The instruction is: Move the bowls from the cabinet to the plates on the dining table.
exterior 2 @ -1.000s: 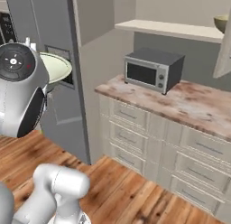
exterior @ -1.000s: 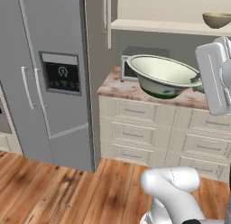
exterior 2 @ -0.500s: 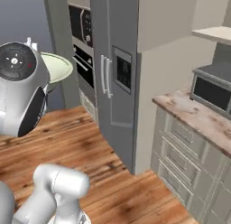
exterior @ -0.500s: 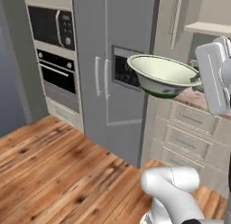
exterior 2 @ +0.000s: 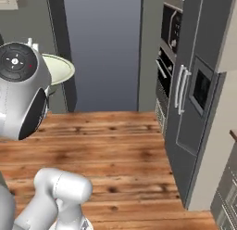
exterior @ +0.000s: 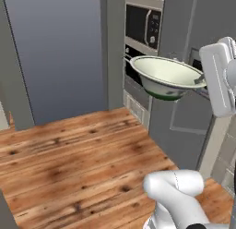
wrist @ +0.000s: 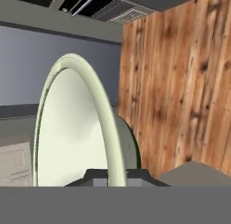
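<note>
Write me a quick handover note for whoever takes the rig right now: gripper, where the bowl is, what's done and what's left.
Gripper: shut on the rim of the cream-white bowl, carried in the air, roughly level, over the wooden floor.
Surroundings: the base faces the built-in oven and a grey fridge.
Done: this bowl is in the gripper, off any shelf.
Left: carry it to the dining table and set it on a plate, then do the same for the other bowl.

Base views behind arm, sharing wood floor, hand view close on bowl
</note>
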Motion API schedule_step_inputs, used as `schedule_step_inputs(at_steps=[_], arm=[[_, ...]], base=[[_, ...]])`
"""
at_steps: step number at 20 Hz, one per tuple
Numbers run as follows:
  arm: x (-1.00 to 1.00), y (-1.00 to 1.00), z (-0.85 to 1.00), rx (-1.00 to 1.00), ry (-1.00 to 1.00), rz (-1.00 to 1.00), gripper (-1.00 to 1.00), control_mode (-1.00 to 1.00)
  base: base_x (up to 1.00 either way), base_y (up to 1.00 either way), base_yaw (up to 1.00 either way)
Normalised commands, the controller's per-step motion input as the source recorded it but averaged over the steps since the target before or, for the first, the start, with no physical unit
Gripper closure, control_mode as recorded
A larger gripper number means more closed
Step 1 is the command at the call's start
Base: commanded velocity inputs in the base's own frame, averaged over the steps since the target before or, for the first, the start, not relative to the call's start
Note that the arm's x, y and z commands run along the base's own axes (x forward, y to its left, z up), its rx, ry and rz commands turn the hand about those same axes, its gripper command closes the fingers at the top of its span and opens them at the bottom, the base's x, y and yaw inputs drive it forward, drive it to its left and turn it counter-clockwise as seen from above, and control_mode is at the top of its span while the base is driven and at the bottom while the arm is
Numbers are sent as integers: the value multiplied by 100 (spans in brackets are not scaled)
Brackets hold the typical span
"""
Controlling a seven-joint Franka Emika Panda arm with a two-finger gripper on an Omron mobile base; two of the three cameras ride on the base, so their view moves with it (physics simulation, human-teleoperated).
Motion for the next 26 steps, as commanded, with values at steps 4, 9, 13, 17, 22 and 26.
schedule_step_inputs(at_steps=[4,9,13,17,22,26], arm=[[0,0,0,0,0,0,100,100],[0,0,0,0,0,0,100,100],[0,0,0,0,0,0,100,100],[0,0,0,0,0,0,100,100],[0,0,0,0,0,0,100,100],[0,0,0,0,0,0,100,100]], base=[[9,0,69],[2,0,65],[0,0,60],[0,0,59],[83,-25,20],[100,-30,7]])
